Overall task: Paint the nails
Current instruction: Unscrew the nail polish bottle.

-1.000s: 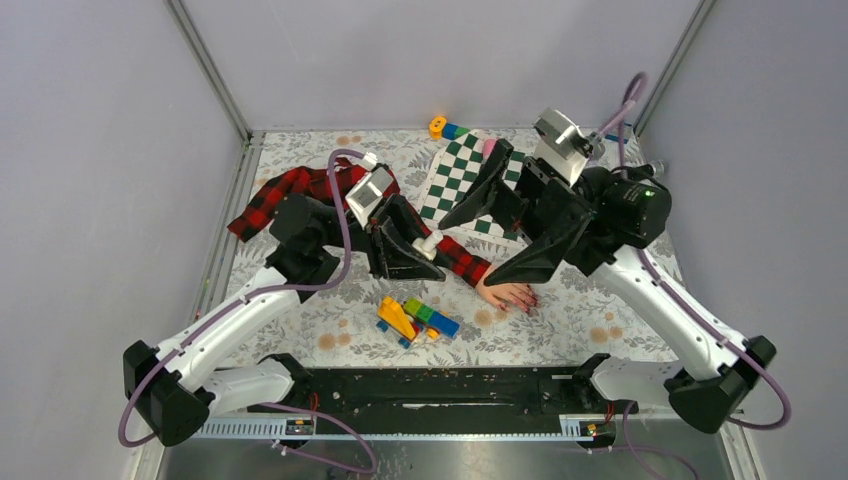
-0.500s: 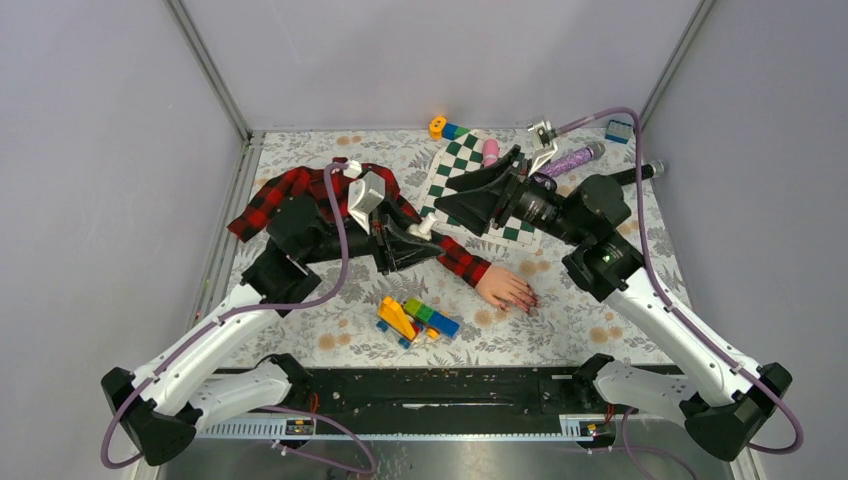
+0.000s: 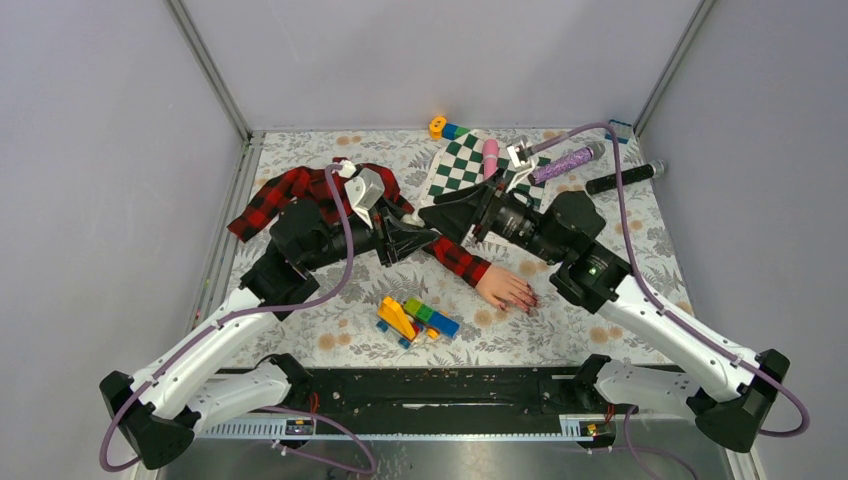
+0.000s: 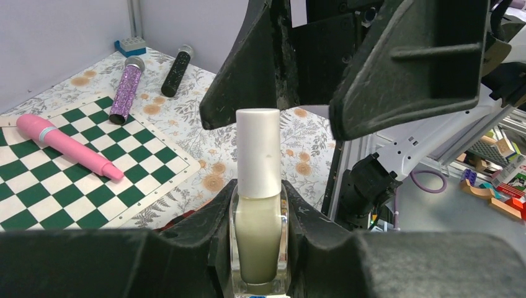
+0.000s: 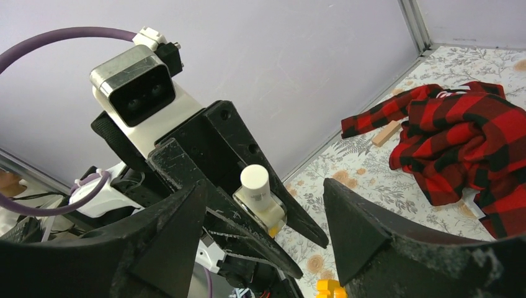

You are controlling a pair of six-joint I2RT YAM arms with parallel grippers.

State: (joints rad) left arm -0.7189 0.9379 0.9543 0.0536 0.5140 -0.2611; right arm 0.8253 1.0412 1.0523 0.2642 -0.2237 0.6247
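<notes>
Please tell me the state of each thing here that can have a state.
nail polish bottle: capped, held.
left gripper: shut on the nail polish bottle.
right gripper: open, jaws on both sides of the white cap.
nails: dark red.
mannequin hand: lying flat.
plaid shirt: crumpled.

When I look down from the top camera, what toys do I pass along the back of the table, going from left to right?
orange-and-blue block toy → pink wand → purple glittery stick → black glittery stick
</notes>
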